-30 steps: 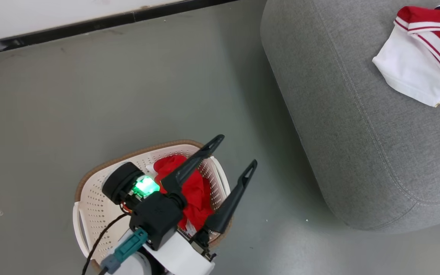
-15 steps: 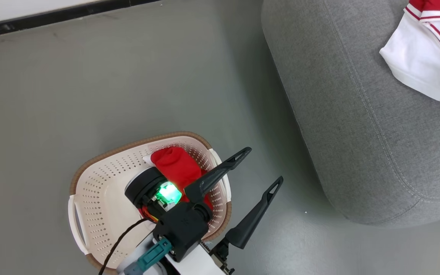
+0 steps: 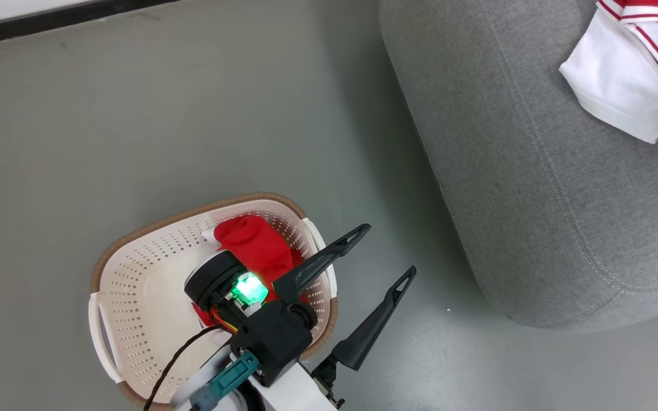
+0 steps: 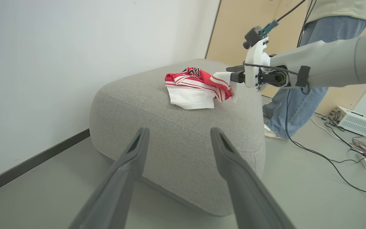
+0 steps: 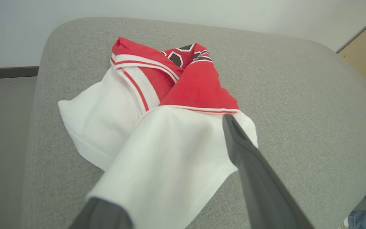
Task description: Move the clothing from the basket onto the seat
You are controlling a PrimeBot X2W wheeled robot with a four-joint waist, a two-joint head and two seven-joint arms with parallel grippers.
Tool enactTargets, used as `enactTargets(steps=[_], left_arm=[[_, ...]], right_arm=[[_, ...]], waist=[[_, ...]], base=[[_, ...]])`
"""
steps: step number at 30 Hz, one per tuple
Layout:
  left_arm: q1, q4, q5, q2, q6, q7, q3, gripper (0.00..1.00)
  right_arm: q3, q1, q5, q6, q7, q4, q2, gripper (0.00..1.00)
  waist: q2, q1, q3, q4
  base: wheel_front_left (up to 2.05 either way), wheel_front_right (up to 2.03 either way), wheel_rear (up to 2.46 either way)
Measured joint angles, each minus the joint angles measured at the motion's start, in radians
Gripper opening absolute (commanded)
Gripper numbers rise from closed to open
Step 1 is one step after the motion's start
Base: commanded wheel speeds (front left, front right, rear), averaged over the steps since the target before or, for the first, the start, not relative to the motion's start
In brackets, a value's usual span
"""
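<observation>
Basket (image 3: 135, 268) holds one red garment (image 3: 255, 245), directly beneath the left gripper (image 3: 386, 250), which is spread wide and empty. Red-and-white clothing (image 5: 183, 79) lies on seat (image 3: 534, 200) ahead of the right gripper (image 5: 183, 121); jaws apart, white fabric draped over one finger, unclamped.

Seat (image 3: 534, 200): grey woven cloth, coarse, matt. Basket (image 3: 135, 297): smooth perforated plastic, slightly glossy. Clothing (image 5: 170, 79): soft red-white jersey cloth. Floor (image 3: 135, 114): smooth, faint sheen.

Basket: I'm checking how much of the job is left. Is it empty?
No, a crumpled red garment lies inside the basket, against its perforated far wall.
</observation>
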Motion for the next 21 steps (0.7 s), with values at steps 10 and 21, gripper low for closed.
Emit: enactTargets(steps=[10,21], left_arm=[[-0.012,0.027,-0.002,0.001,-0.001,-0.011,0.007,1.00],[-0.012,0.053,-0.011,0.002,-0.001,-0.033,0.027,1.00]], right_arm=[[0.020,0.028,0.000,0.000,-0.026,-0.003,0.035,1.00],[0.075,0.110,0.000,0.000,-0.063,-0.094,0.080,1.00]], waist=[[0.0000,0.0001,-0.005,-0.035],[0.0000,0.0001,-0.028,-0.071]], base=[[0.00,0.00,0.00],[0.00,0.00,0.00]])
